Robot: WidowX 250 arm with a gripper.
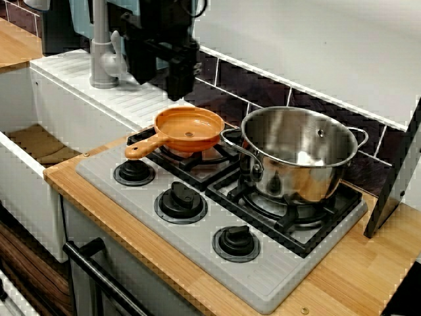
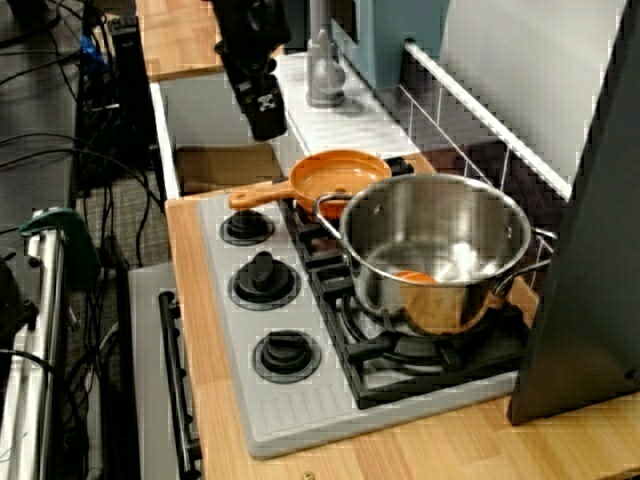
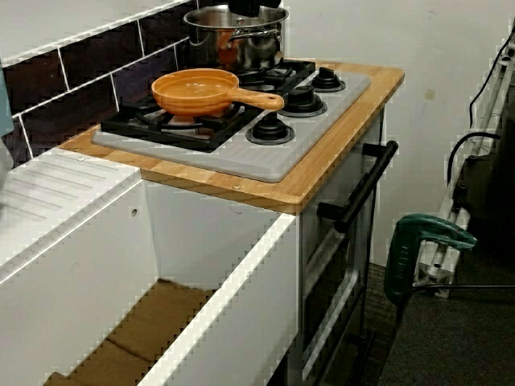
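Pan (image 1: 189, 128), orange and shallow, sits on the black grate (image 1: 197, 172) of the burner nearest the sink, its short handle (image 1: 141, 149) sticking out over the end knob (image 1: 134, 172). The hand (image 1: 179, 89), a black block, hangs above the pan's handle and clear of it; seen from the front or from the knob side, I cannot tell whether its fingers are apart or together. In my judgement the handle is the surest place to grip: it is narrow, rounded and free on all sides, while the bowl is wide, smooth and glossy and would likely slip. A straight descent looks wise, since the steel pot (image 1: 299, 155) stands just beside the pan on the next burner, and its loop handle (image 1: 231, 137) comes close to the pan's rim. The pan looks like light plastic, so it could skate on the ridged grate if nudged sideways. The pot is polished metal, round and deep, mirroring orange on its wall. The stove (image 1: 197, 245) is a matt grey slab with fine ribbing and three black dial knobs, set into a pale wooden bench (image 1: 348, 276). Behind it run dark glossy tiles (image 1: 263, 89); a grey tap (image 1: 102, 56) rises from a ribbed white drainer (image 1: 72, 76).
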